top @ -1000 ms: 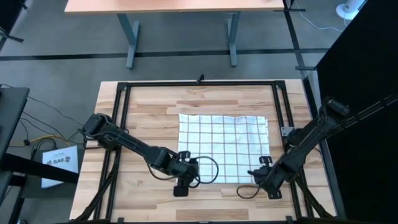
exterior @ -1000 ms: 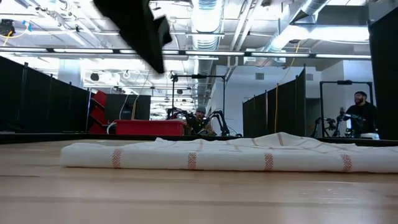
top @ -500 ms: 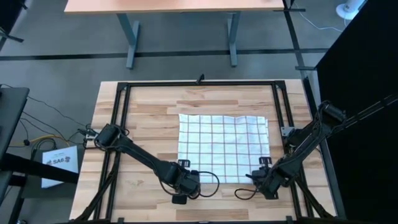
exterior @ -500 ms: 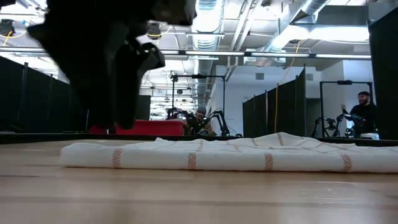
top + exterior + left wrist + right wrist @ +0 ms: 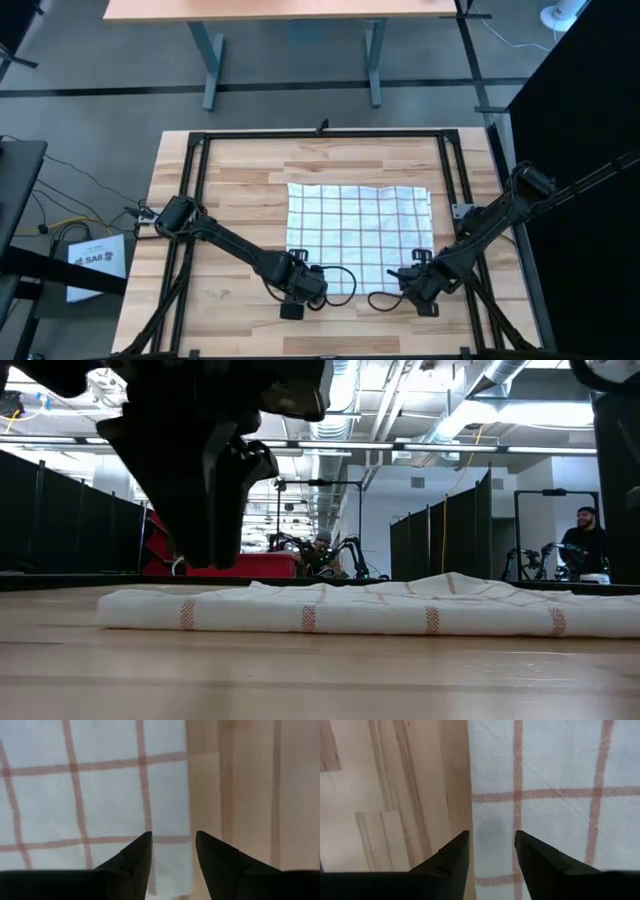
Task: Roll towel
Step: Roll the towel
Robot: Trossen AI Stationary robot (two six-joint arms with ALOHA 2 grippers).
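The towel (image 5: 360,238), white with a grid of dark lines, lies spread flat on the wooden table. In the low view its near edge (image 5: 350,610) shows as a low band. My left gripper (image 5: 298,288) is over the towel's near-left corner, fingers apart, pointing down at the cloth beside its side edge (image 5: 189,795). In the low view it hangs just above the table (image 5: 205,555). My right gripper (image 5: 418,283) is over the near-right corner, fingers apart, pointing down across the towel's side edge (image 5: 469,780).
A black metal frame (image 5: 200,150) runs round the table top. Cable loops (image 5: 340,285) lie by both grippers near the towel's near edge. Bare wood (image 5: 240,190) lies left of the towel. A person (image 5: 583,540) stands far off in the room.
My left gripper has come down over the towel's near-left corner; in the low view it has dropped into sight. My right gripper has shifted a little toward the table's left, to the near-right corner. The towel has not moved.
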